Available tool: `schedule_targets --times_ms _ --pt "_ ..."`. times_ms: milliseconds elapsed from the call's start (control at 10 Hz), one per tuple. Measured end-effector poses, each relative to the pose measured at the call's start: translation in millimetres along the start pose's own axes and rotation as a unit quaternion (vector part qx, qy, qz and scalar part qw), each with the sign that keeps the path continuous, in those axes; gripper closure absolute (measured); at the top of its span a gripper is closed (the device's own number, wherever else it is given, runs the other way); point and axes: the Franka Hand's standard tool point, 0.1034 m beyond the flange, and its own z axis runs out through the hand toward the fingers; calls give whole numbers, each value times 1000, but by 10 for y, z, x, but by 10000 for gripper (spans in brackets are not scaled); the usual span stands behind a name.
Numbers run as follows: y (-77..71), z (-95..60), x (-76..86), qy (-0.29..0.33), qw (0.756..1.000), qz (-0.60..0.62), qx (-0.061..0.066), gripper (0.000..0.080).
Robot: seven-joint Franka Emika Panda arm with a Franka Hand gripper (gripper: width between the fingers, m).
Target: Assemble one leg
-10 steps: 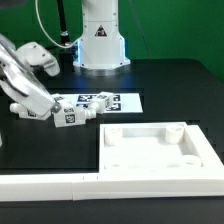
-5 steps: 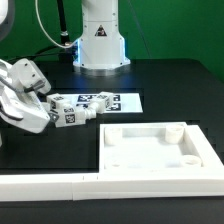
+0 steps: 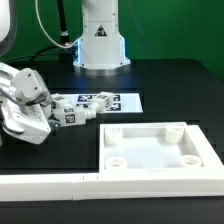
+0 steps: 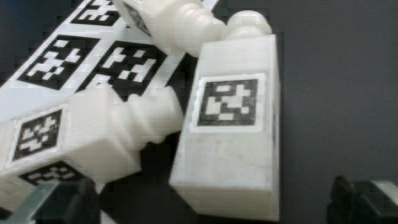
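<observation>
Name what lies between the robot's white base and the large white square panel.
Exterior view: the thin white marker board, with stubby white tagged plastic legs lying partly on it.

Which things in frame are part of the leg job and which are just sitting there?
Job: small white plastic tagged legs, several alike; large white square panel with corner holes; open tool over the legs.
Lying about: thin flat white marker board; long white bar in the exterior view's foreground.
</observation>
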Motion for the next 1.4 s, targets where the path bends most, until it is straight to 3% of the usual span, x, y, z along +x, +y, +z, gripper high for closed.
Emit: schedule_targets --times_ms 700,1000,1300,1400 --pt "-157 125 -62 23 1000 -15 -14 150" --pt "-157 126 -61 23 1000 -15 -14 516" --pt "-161 122 -62 24 1000 -15 -13 515" --pt "-182 64 -141 21 999 -21 -13 515"
